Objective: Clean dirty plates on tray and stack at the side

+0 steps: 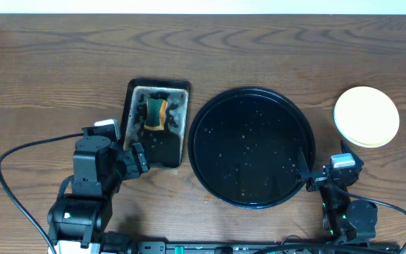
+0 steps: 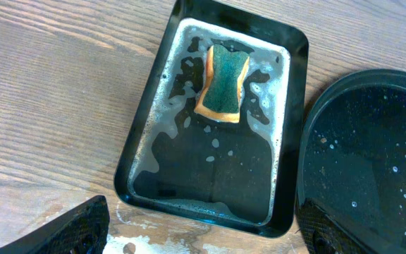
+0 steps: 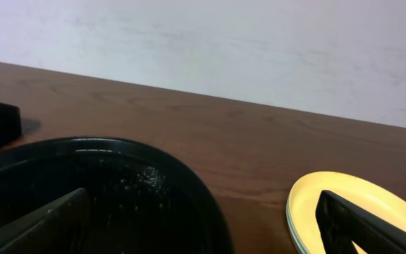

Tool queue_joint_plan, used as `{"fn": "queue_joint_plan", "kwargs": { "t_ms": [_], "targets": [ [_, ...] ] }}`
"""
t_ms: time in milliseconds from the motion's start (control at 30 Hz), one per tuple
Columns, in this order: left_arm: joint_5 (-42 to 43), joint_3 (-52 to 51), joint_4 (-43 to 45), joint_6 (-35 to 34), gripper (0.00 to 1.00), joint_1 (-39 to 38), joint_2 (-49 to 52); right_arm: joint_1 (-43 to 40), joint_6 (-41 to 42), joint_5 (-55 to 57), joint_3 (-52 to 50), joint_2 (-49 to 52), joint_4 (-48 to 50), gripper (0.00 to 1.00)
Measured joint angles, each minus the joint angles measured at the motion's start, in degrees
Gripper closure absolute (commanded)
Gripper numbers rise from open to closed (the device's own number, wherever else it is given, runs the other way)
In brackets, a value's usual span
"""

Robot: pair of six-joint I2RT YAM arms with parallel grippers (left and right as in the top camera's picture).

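The large round glossy black tray [image 1: 252,106] sits in the middle of the dark brown wooden worktop [image 1: 48,70], its surface flecked with pale droplets. To its right, apart from its rim, a pale yellow round plate [image 1: 366,116] lies on the worktop. In the right wrist view this plate [image 3: 344,194] tops a stack, with a thin pale mint edge showing beneath it. How many plates lie under it cannot be told. No streaks show on its upper face.

Just left of the round tray stands a small rectangular black tray [image 1: 127,116] holding a shallow film of sudsy water. A green and orange sponge [image 1: 155,113] lies in its far half. The left wrist view shows the sponge [image 2: 222,83] green side up, tilted slightly, and the two trays [image 2: 141,127] close beside each other.

The left claw [image 1: 134,156] hangs over the near left corner of the rectangular tray - its jaws spread wide, nothing between them. The right claw [image 1: 323,173] hovers at the round tray's near right rim, between tray and plate stack, jaws likewise wide and gripping nothing; one finger [image 1: 303,164] reaches over the rim.
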Motion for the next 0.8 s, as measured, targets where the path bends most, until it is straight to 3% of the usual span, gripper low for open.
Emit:
{"fn": "queue_joint_plan", "kwargs": {
  "t_ms": [800],
  "targets": [
    [0.0,0.0,-1.5,0.0,0.13,0.0,-1.3,0.0,0.0,0.0,0.0,0.0,0.0,0.01]
  ]
}}
